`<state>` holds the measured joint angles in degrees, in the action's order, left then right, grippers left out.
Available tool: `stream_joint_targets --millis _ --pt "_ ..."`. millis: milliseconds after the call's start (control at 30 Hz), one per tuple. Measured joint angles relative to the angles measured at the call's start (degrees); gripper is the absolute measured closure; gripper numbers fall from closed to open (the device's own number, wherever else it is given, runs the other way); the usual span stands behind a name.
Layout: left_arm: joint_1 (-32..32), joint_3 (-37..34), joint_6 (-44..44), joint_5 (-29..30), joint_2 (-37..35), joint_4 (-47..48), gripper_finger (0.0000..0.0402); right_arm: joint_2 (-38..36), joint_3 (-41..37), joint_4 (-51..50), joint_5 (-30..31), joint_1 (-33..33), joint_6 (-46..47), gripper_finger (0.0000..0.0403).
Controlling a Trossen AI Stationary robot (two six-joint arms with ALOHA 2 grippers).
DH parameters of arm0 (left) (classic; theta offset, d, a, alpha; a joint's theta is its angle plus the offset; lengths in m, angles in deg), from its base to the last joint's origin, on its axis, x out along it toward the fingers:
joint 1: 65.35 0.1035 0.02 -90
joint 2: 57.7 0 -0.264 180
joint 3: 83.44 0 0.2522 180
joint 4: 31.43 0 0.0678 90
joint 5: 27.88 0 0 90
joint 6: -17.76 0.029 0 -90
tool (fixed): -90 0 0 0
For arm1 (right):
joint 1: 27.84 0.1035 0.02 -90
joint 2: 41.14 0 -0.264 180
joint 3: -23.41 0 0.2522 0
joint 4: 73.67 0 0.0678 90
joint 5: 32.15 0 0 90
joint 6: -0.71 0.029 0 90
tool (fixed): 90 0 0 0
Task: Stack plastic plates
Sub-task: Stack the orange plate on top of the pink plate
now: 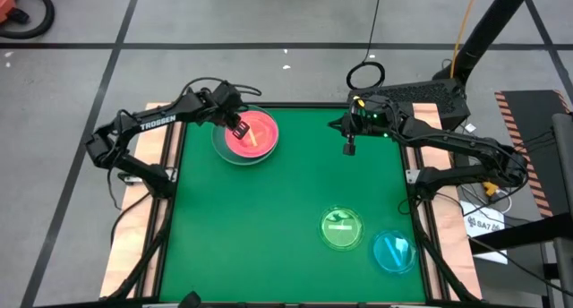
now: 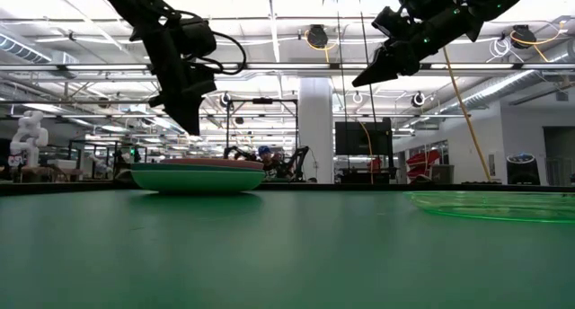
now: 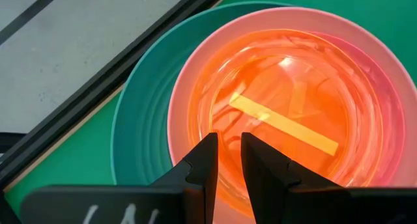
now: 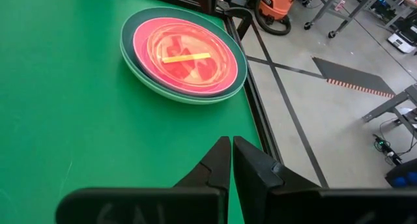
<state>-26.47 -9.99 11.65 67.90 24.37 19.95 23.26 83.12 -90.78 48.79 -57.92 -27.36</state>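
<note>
Stack: far left of the green table; light green and dark teal plates at the bottom, a pink plate above, and small translucent amber plate on top.
Loose plates: green plate and cyan plate, near right, just beside each other.
Left gripper: raised above the stack, pointing down at it, fingers slightly parted, grasping nothing.
Right gripper: hangs over the far right of the table, fingers clenched together, empty.
</note>
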Motion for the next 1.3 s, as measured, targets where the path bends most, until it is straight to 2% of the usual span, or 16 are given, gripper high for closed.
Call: stream_joint_targets --millis 233,433,667,900,1067,1300 --pt "-0.73 0.00 -0.04 -0.06 -0.36 -0.45 0.0327 0.00 0.00 0.04 0.02 0.01 1.15 0.0392" --pt "-6.30 -0.06 4.46 -0.95 -0.07 0.12 0.0327 0.02 -0.02 0.05 0.02 0.02 4.31 0.0392" --pt "-10.72 -2.17 5.63 0.48 0.83 -5.85 0.0327 0.00 0.00 0.04 0.00 0.15 6.40 0.0392" --pt "-10.91 -2.29 5.60 1.61 6.17 -10.98 0.0328 0.01 -0.02 -0.68 0.01 0.15 6.40 0.0392" --pt "-10.88 -2.36 5.79 7.92 10.61 -9.73 0.0328 0.02 -0.02 -2.71 0.02 0.17 6.41 0.0392" --pt "-10.89 -2.36 4.20 8.09 12.67 -10.68 0.0328 0.01 -0.02 -4.02 0.01 0.17 6.66 0.0392"
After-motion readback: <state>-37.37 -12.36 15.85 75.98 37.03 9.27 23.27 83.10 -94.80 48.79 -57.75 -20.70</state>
